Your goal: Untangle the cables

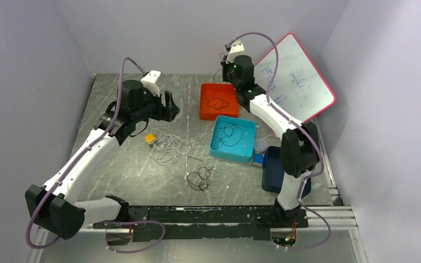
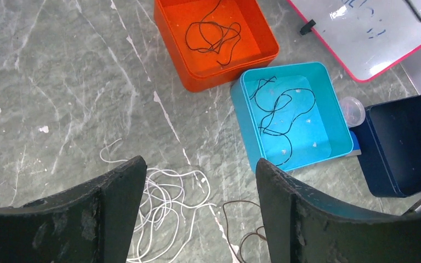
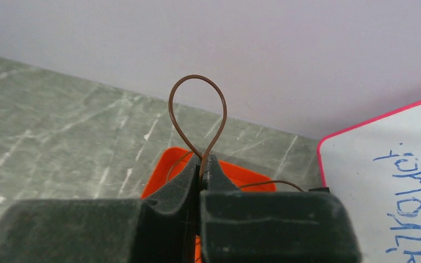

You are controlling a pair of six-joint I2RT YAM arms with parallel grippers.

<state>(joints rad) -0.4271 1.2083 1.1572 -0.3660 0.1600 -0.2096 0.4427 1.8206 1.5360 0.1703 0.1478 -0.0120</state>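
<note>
- From above: mid-counter [image 1: 120,164], a white cable tangle [image 1: 167,147] and, nearer the arm bases, a brown cable knot [image 1: 199,176], near each other but apart; likely the work not yet sorted.
- Also from above: in the orange box [image 1: 211,116], one dark cable [image 1: 217,103]; in the teal box [image 1: 230,156] just beside it, a black cable [image 1: 231,133]. Apparently one per box. Dark blue box [image 1: 273,170]: contents impossible to tell.
- From the left wrist: left pincer [image 2: 200,164] released, fingers wide, poised above the white cable tangle, probably lining up a pick.
- From the right wrist: right pincer [image 3: 204,164] clenched on a brown cable loop [image 3: 197,76], raised over the orange box, seemingly to lift it free.
</note>
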